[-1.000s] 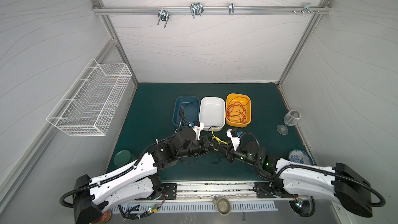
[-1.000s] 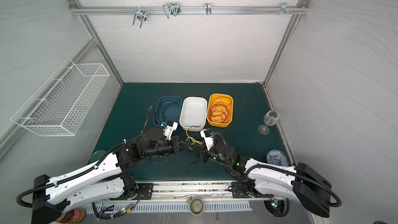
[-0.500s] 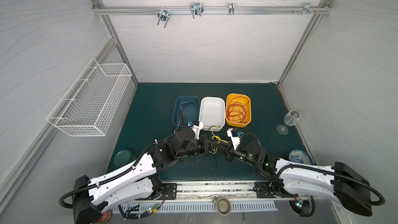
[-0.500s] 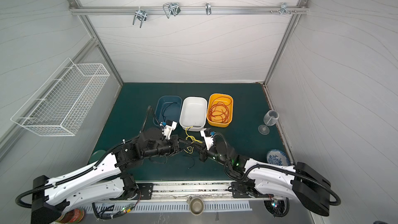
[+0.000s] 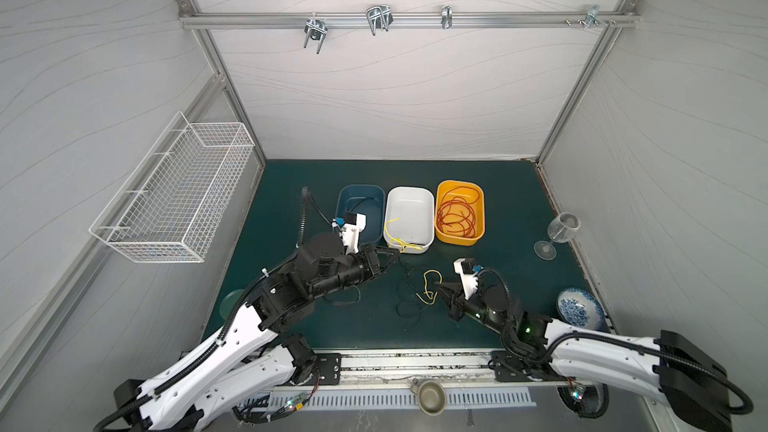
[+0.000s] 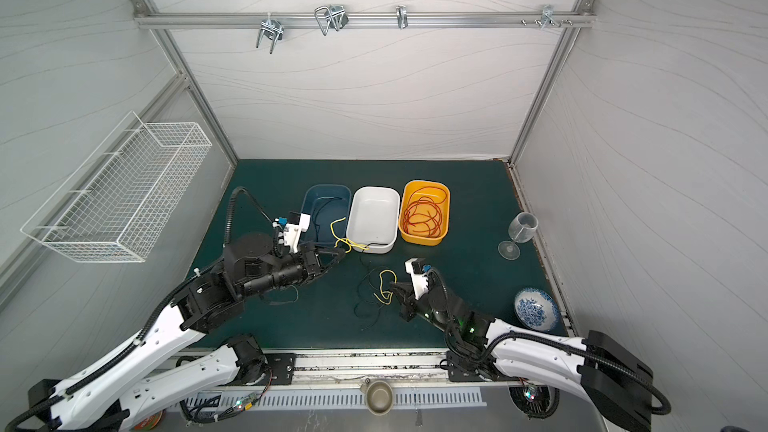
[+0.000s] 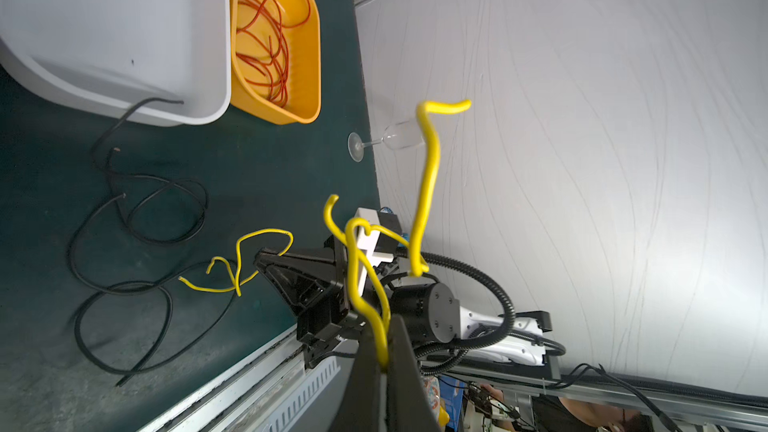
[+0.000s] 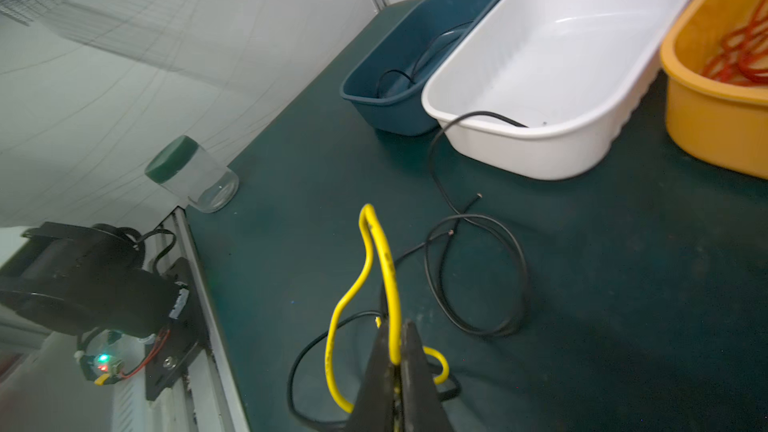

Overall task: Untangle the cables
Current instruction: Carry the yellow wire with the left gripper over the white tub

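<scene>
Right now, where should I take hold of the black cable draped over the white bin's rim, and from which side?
Probably the lone stretch of the black cable between the rim of the white bin and the loops on the mat. Come from above, jaws across the strand: there it runs single, while the loops cross each other.

Robot lab cell: aluminium frame (image 5: 519, 20), white panels (image 5: 395, 97).

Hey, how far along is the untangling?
Done: red cables lie in the orange bin, a black cable in the blue bin. In hand: the left gripper pinches a raised yellow cable; the right gripper pinches a second yellow cable. Remaining: black cables looped on the mat, one draped over the white bin's rim.
</scene>
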Tool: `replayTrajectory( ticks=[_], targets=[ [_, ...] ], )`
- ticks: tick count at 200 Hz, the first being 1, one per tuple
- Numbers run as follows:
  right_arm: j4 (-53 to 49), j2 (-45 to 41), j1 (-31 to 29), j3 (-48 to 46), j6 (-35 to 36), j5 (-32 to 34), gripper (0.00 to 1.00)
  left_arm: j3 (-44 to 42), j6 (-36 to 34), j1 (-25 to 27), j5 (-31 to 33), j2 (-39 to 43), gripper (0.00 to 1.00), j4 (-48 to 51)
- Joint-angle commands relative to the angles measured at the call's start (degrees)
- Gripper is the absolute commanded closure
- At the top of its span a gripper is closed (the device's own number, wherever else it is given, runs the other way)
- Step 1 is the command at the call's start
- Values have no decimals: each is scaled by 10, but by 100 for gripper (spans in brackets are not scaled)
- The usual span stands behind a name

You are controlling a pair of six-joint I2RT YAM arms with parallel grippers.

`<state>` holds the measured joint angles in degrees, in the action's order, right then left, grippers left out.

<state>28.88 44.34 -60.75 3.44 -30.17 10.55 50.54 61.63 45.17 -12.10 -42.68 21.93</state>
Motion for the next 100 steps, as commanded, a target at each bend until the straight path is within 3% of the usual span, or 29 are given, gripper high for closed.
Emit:
replayTrajectory(
  ticks=[1,39,68,100],
  targets=[
    [-51,-58,15,-11,-24,15,100,29,-36,-25,-17,1,100,33],
    [-164,-206,25,-10,-21,25,100,57,-97,-97,-70,-72,100,50],
    [-255,-295,33,3,-27,24,100,79,-125,-133,-93,-156,100,9],
    [-324,-333,36,24,-38,28,100,160,-190,-139,-61,-277,100,24]
  ],
)
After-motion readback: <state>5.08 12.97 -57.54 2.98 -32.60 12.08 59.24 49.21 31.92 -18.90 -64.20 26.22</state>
